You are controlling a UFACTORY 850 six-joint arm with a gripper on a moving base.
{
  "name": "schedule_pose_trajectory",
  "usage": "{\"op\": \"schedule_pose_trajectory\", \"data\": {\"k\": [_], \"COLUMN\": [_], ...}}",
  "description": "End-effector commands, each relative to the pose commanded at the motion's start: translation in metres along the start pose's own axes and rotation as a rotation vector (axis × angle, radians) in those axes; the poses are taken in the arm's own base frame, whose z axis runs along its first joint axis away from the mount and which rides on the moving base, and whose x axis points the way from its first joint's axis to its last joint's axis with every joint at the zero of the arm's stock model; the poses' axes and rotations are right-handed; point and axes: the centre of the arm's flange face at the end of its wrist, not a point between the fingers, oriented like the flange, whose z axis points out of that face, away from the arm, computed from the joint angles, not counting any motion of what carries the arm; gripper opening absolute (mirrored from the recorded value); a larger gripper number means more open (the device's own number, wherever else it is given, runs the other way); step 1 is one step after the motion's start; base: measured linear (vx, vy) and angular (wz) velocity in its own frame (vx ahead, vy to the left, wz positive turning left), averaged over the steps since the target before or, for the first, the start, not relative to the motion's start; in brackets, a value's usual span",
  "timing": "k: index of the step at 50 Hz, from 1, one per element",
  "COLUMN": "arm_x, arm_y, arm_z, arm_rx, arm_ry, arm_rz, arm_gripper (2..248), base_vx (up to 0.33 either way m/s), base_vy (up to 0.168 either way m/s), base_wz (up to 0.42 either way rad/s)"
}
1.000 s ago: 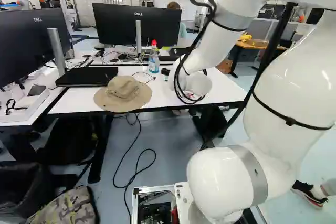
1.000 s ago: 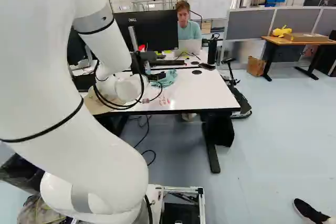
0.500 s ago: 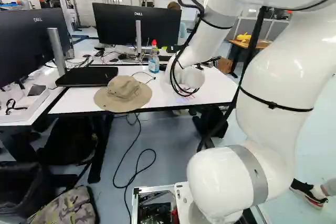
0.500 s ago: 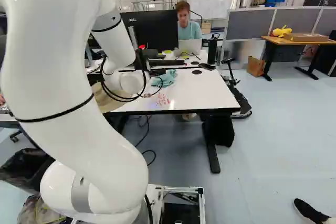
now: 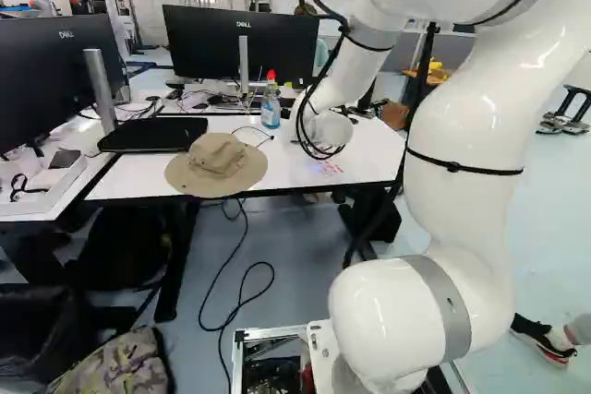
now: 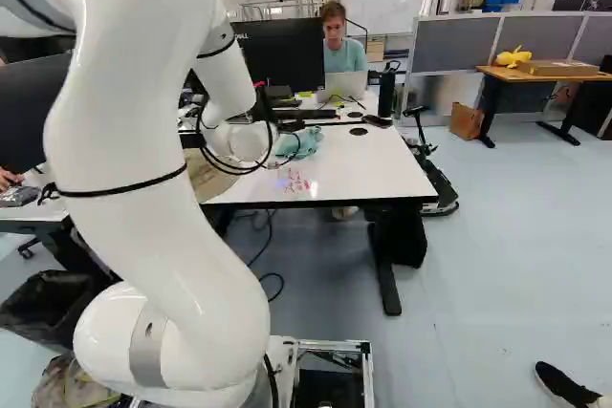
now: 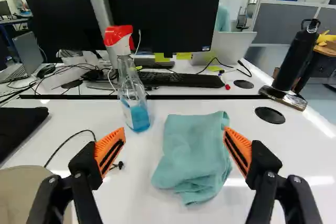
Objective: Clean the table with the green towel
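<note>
In the wrist view my gripper [image 7: 174, 132] stands open, its orange pads wide apart with nothing gripped. Ahead of it the green towel [image 7: 195, 153] lies crumpled on the white table [image 7: 131, 182], framed by the two fingers. The right base view shows the towel [image 6: 304, 143] just beyond my wrist. Red marks [image 6: 295, 182] are on the tabletop, nearer its front edge than the towel. In both base views my wrist hides the gripper.
A spray bottle [image 7: 134, 95] with a red head stands beside the towel. A tan hat [image 5: 217, 165] lies at the table's front edge. Farther back are a monitor [image 5: 240, 43], a keyboard [image 7: 181, 80] and a black bottle [image 7: 296, 56]. A person sits behind the table.
The arm has swung leftward in the left base view, and its wrist has shifted slightly left, uncovering more of the red marks. The base has not moved.
</note>
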Motion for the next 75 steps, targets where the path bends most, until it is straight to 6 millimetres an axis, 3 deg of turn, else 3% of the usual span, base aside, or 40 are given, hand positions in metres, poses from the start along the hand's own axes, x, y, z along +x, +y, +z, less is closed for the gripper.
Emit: {"op": "schedule_pose_trajectory", "data": {"k": [27,75], "arm_x": [0.008,-0.004], "arm_y": [0.019,0.026], "arm_z": [0.052,0.057], "arm_rx": [-0.033,-0.043], "arm_ry": [0.024,-0.11], "arm_rz": [0.008,0.013], "arm_gripper": [247,247], "base_vx": [0.0,0.0], "base_vy": [0.0,0.0], "base_wz": [0.0,0.0]}}
